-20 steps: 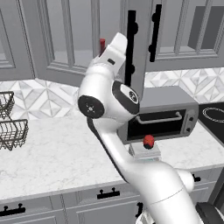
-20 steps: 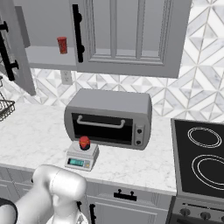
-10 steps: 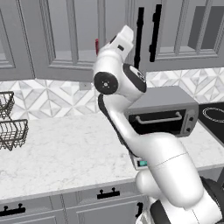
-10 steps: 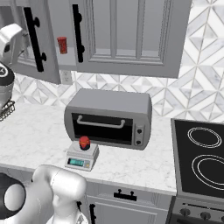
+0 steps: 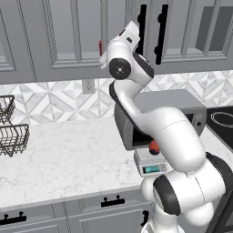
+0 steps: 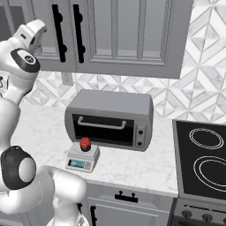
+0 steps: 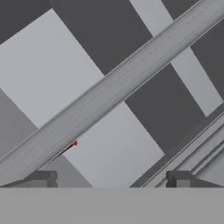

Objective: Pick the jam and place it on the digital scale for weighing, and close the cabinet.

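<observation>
The claw [image 7: 109, 177] stands with its two tips wide apart and nothing between them, pressed up close against the grey panelled face of the cabinet [image 6: 128, 35]. A raised rail of the door runs slantwise just ahead of the tips, and a thin sliver of red shows beside it, too small to name.

The jam [image 6: 84, 143] already sits on the scale [image 6: 82, 160], so the step in hand looks to be shutting the cabinet. To do it well, I would keep the flat of the claw against the door panel rather than the black bar handles [image 6: 68, 31], and push evenly through the door's swing until its edge meets the neighbouring door, easing off at the end so it does not bounce back. The door seems nearly flush now.

Far below the claw, on the marble surface [image 5: 68, 159], the jam is a small squat red jar with a dark base, upright in the middle of the white scale, whose teal display faces forward. The toaster oven [image 6: 110, 118] stands just behind it.
</observation>
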